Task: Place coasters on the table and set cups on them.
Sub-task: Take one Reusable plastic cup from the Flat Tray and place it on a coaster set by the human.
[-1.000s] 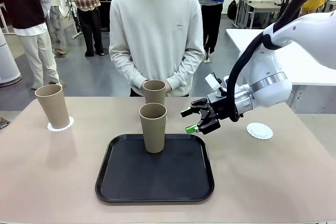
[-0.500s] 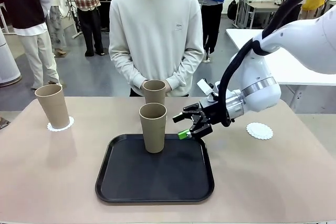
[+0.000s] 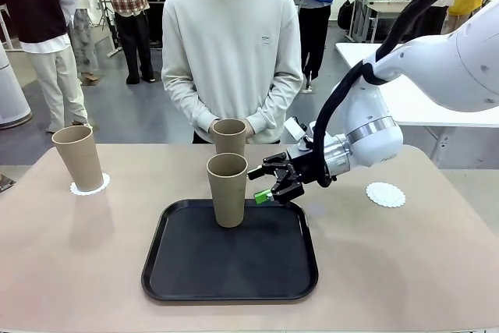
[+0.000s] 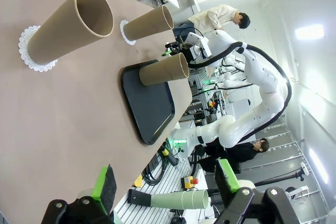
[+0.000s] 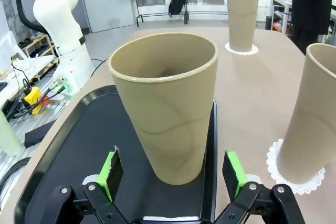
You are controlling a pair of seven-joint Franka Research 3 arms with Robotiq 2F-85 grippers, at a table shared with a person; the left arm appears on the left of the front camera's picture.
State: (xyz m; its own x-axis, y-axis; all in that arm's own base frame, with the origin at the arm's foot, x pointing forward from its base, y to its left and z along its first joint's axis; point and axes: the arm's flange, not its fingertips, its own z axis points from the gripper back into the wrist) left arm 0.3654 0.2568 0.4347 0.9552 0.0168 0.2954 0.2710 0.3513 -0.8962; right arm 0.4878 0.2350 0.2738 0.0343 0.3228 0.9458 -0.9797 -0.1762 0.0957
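Observation:
Three tan cups stand on the beige table [image 3: 70, 271]. One cup [image 3: 78, 157] sits on a coaster [image 3: 90, 187] at the far left. Another cup [image 3: 229, 136] stands on a coaster [image 5: 286, 174] in front of the person. The third cup [image 3: 227, 190] is on the black tray [image 3: 230, 271]. A bare coaster [image 3: 386, 194] lies at the right. My right gripper [image 3: 261, 183] is open, just right of the tray cup [image 5: 165, 103], with a finger level with each side and not touching. My left gripper [image 4: 165, 182] is open and holds nothing, well away from the cups.
The person stands at the far edge with hands [image 3: 249, 126] clasped behind the middle cup. A white table [image 3: 437, 91] is at the back right. Other people stand in the room behind. My left arm's base [image 5: 74, 76] rises beyond the tray.
My right arm has swung left from near the bare coaster to the tray cup, its jaws still open. The cups, the coasters and the person's hands have not moved.

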